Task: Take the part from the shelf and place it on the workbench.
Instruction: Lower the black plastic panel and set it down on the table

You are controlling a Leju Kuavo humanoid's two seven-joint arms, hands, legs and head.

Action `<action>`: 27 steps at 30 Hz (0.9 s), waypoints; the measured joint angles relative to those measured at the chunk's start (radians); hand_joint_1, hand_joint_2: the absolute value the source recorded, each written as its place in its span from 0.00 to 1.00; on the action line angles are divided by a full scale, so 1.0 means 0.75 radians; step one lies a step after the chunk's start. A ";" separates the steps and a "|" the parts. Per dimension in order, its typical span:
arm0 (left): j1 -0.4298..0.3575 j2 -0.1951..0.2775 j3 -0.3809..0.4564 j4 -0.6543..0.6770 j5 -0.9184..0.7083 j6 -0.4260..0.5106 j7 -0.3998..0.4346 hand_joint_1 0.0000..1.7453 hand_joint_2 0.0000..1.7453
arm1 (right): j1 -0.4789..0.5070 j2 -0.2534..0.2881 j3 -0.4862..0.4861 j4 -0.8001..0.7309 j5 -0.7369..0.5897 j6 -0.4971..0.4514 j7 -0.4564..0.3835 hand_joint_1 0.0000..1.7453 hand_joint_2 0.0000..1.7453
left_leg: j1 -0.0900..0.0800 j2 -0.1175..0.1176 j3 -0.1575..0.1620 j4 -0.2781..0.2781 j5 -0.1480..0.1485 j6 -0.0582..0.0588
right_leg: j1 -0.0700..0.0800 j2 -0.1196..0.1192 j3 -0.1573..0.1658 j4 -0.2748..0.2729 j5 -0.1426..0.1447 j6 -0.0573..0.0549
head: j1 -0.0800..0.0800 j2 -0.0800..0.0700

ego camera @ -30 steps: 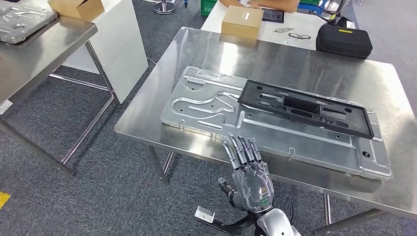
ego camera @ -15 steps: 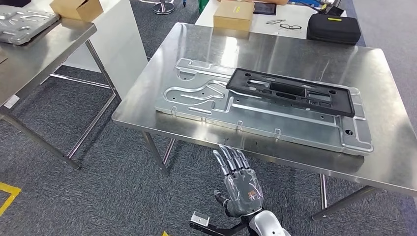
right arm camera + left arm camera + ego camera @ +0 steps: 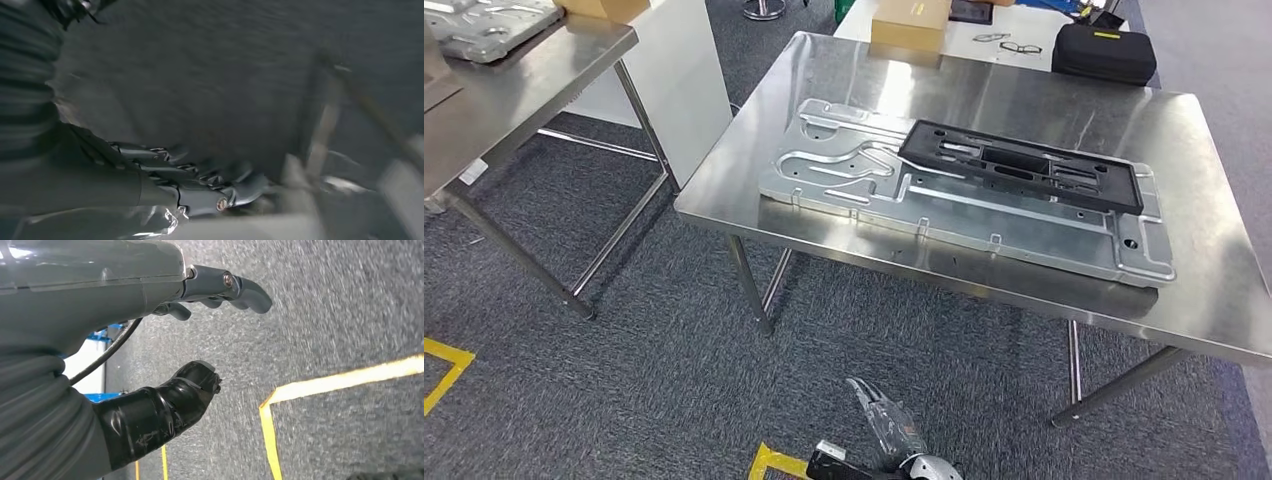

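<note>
Fingers [image 3: 240, 290] of the left hand [image 3: 165, 340] are spreading, holding nothing; the right hand [image 3: 889, 430] is hanging low, its fingers extending empty. The black plastic frame [image 3: 1022, 167] is lying on the stamped metal panel [image 3: 964, 205] on the desk [image 3: 1204, 290], suggesting placement is finishing.
</note>
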 joint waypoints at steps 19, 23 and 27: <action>0.013 0.003 0.101 0.000 0.105 -0.047 -0.037 0.00 0.00 | 0.112 0.019 -0.595 1.096 -0.784 0.182 0.533 0.00 0.00 | 0.021 0.009 -0.117 -0.017 0.130 -0.013 | -0.048 -0.002 0.172 0.038 -0.171 0.065 | 0.000 0.000; 0.012 0.003 0.122 0.000 0.112 -0.042 -0.038 0.00 0.00 | 0.132 0.022 -0.738 1.140 -0.869 0.181 0.501 0.00 0.00 | 0.042 0.013 -0.181 0.038 0.146 -0.054 | -0.075 -0.008 0.336 -0.184 -0.071 0.103 | 0.000 0.000; 0.015 0.001 0.125 0.000 0.096 -0.045 -0.025 0.00 0.00 | 0.157 0.027 -0.816 1.158 -0.884 0.210 0.457 0.00 0.00 | 0.042 0.006 -0.203 0.055 0.179 -0.106 | -0.061 0.010 0.326 -0.224 -0.050 0.039 | 0.000 0.000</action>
